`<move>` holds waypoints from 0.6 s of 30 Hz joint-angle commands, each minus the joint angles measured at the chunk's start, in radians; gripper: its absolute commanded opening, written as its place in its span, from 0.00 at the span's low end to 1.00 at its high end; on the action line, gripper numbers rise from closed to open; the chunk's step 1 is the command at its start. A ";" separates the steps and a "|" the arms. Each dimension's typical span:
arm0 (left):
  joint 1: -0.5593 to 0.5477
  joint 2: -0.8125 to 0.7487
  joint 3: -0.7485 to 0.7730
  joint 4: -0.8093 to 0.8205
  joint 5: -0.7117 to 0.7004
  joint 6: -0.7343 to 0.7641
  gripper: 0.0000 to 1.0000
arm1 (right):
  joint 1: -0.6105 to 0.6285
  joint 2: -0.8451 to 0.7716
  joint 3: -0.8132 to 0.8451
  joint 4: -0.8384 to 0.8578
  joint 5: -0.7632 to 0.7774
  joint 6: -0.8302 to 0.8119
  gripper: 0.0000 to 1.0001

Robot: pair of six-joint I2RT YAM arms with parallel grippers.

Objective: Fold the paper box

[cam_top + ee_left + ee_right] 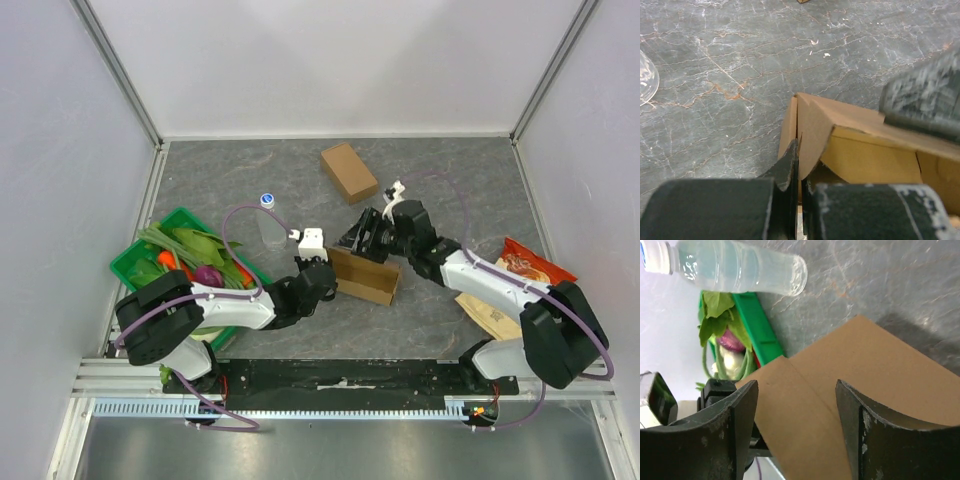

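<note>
Mid-table, from above: paper box [365,277] lies open-topped; left gripper [322,272] at its left end, right gripper [362,236] over its far wall
Left wrist: left gripper [800,172] pinched tight on the paper box [860,150] wall
Right wrist: right gripper [796,402] spread wide, holding nothing; paper box [850,370] panel between its fingers
Writing: snack packet [525,265], far right, print too small to read

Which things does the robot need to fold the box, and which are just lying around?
For the job:
- paper box, still open on top
- left tool, shut on the box's wall
- right tool, open at the box's flap

Just lying about:
- small closed box
- water bottle
- green tray of vegetables
- snack packets
</note>
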 commanded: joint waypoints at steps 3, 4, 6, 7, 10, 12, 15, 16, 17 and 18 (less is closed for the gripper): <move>-0.012 -0.005 -0.054 -0.131 0.073 -0.010 0.13 | 0.003 -0.024 -0.206 0.515 -0.150 0.193 0.70; -0.014 -0.017 -0.062 -0.137 0.082 -0.014 0.16 | 0.005 -0.018 -0.230 0.550 -0.156 0.227 0.70; -0.015 -0.031 -0.070 -0.170 0.104 -0.045 0.26 | 0.003 0.002 -0.293 0.654 -0.160 0.256 0.70; -0.015 -0.054 -0.074 -0.190 0.108 -0.053 0.29 | 0.003 0.010 -0.312 0.690 -0.162 0.278 0.69; -0.019 -0.106 -0.087 -0.288 0.131 -0.103 0.38 | 0.008 0.019 -0.352 0.749 -0.162 0.293 0.68; -0.020 -0.189 -0.096 -0.344 0.165 -0.132 0.43 | 0.006 0.017 -0.361 0.747 -0.160 0.276 0.68; -0.022 -0.310 -0.117 -0.407 0.214 -0.109 0.55 | 0.006 0.011 -0.356 0.707 -0.160 0.224 0.68; -0.022 -0.336 -0.105 -0.464 0.229 -0.099 0.55 | 0.008 0.010 -0.353 0.703 -0.159 0.212 0.68; -0.022 -0.359 -0.090 -0.509 0.240 -0.103 0.55 | 0.009 0.007 -0.350 0.697 -0.160 0.198 0.68; -0.022 -0.416 -0.076 -0.546 0.258 -0.115 0.55 | 0.012 0.005 -0.346 0.669 -0.162 0.155 0.68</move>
